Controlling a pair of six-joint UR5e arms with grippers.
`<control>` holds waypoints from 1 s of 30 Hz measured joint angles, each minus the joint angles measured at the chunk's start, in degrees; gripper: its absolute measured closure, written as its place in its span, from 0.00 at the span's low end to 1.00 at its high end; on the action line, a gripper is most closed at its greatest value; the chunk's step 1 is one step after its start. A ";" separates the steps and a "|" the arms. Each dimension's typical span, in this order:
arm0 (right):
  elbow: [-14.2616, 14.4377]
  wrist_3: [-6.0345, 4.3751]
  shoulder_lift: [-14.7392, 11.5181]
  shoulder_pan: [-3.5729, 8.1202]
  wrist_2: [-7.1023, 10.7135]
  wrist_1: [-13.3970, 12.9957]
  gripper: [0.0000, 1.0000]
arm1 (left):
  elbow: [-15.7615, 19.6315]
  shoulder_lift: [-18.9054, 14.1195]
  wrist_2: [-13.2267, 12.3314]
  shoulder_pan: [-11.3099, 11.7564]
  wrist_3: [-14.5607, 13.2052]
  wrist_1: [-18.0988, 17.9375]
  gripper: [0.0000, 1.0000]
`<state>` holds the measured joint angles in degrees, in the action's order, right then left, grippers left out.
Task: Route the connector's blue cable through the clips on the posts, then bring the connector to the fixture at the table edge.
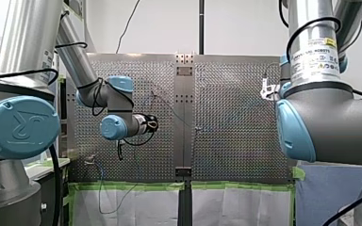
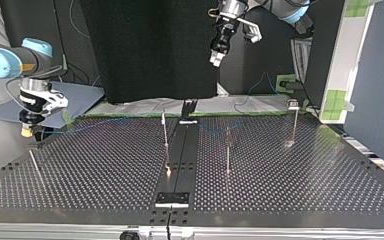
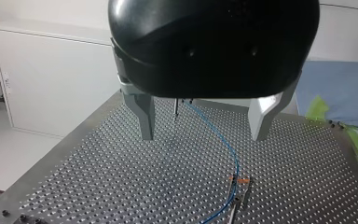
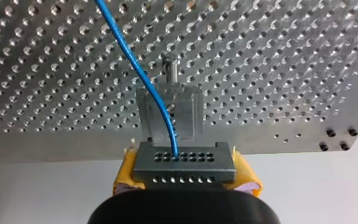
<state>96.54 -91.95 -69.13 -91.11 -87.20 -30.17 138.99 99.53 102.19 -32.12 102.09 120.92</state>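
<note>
My right pincer is clamped on the connector. The fixture sits just ahead at the desk edge, with the cable running over it. Left pincer is spread, well apart.

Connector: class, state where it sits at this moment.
In the right wrist view, the connector is clamped between my right tool's yellow pads, with the metal fixture just ahead of it at the table edge.
</note>
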 joint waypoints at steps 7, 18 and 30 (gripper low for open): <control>0.00 0.76 0.14 0.74 2.29 0.13 1.00 | -0.02 0.00 0.01 0.01 -0.36 0.44 0.00; -0.06 1.18 0.18 1.96 6.92 -0.15 1.00 | -0.32 -0.01 -0.02 0.35 -0.63 0.83 0.00; -0.53 -0.11 0.24 4.56 12.76 -0.06 1.00 | -0.35 0.00 0.02 0.93 -1.40 1.75 0.00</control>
<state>96.01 -92.06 -68.89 -86.55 -74.44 -30.23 138.64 99.52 102.22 -31.18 100.69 122.67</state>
